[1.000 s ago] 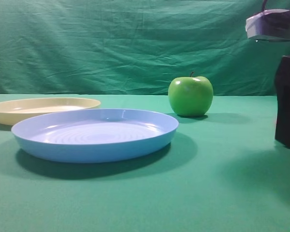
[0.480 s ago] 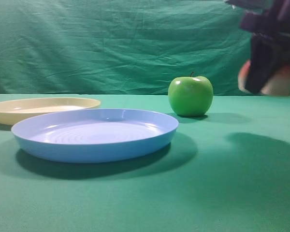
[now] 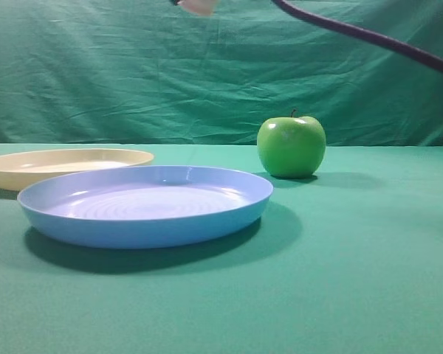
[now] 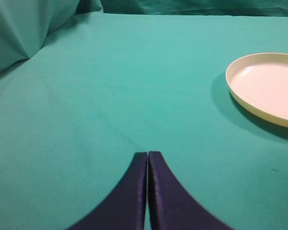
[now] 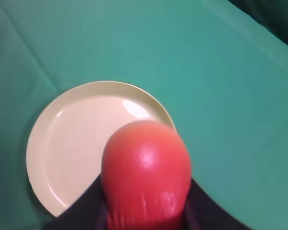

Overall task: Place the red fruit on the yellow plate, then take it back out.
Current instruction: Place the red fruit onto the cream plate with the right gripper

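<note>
Desk: green cloth. Blue plate near the front edge; yellow plate behind it toward the left edge, bare. Apple farther back. Right gripper clamps the fruit in the air above the yellow plate. Left gripper: jaws closed, holding nothing, above the cloth.

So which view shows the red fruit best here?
The right wrist view: the red fruit fills the foreground, held in the right gripper above the yellow plate. The exterior high view catches only a pale sliver at the top edge; the left wrist view shows none.
</note>
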`<state>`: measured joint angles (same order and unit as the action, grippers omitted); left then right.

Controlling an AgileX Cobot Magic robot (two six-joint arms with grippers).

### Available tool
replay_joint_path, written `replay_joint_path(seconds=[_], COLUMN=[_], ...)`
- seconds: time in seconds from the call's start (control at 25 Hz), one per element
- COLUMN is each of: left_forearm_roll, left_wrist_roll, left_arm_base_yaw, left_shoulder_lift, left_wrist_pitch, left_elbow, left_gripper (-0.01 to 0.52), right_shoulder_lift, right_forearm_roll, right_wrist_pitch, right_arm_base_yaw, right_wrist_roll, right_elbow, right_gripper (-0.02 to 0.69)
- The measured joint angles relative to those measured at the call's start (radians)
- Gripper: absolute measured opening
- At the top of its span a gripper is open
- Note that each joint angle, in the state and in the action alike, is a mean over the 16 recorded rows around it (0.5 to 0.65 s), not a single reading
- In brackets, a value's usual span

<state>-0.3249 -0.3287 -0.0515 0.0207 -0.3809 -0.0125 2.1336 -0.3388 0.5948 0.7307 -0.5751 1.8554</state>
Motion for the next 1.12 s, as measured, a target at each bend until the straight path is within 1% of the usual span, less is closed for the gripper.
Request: replay_joint_path(seconds=[0.16,0.32,0.6,0.76,0.84,0.92,1.0,1.04,1.12], left_forearm_roll=[0.0,0.0,0.0,0.0,0.0,0.0,0.0,0.0,0.0], left_wrist_roll=[0.0,0.0,0.0,0.0,0.0,0.0,0.0,0.0,0.0], left_arm_base_yaw=[0.0,0.0,0.0,0.0,0.0,0.0,0.0,0.0,0.0], left_shoulder_lift=[0.0,0.0,0.0,0.0,0.0,0.0,0.0,0.0,0.0], left_wrist_pitch=[0.0,0.0,0.0,0.0,0.0,0.0,0.0,0.0,0.0], left_elbow=[0.0,0.0,0.0,0.0,0.0,0.0,0.0,0.0,0.0], left_gripper=[0.0,0.0,0.0,0.0,0.0,0.0,0.0,0.0,0.0], right_shoulder_lift=[0.112,0.191,0.251,0.248,0.237,0.22,0.197,0.182,0.148], right_forearm_roll=[-0.008,-0.017,-0.028,-0.029,-0.029,-0.028,-0.028,-0.027,-0.025], right_wrist_pitch=[-0.034,-0.071,-0.119,-0.105,-0.086,-0.057,-0.018,0.006,0.06], right_arm_base_yaw=[0.037,0.058,0.062,0.049,0.039,0.027,0.013,0.006,-0.01], right_wrist_roll=[-0.019,-0.039,-0.055,-0.053,-0.05,-0.046,-0.041,-0.037,-0.029], right_elbow=[0.063,0.092,0.1,0.105,0.111,0.118,0.125,0.129,0.137], right_gripper=[0.211,0.269,0.459,0.573,0.61,0.625,0.613,0.593,0.53])
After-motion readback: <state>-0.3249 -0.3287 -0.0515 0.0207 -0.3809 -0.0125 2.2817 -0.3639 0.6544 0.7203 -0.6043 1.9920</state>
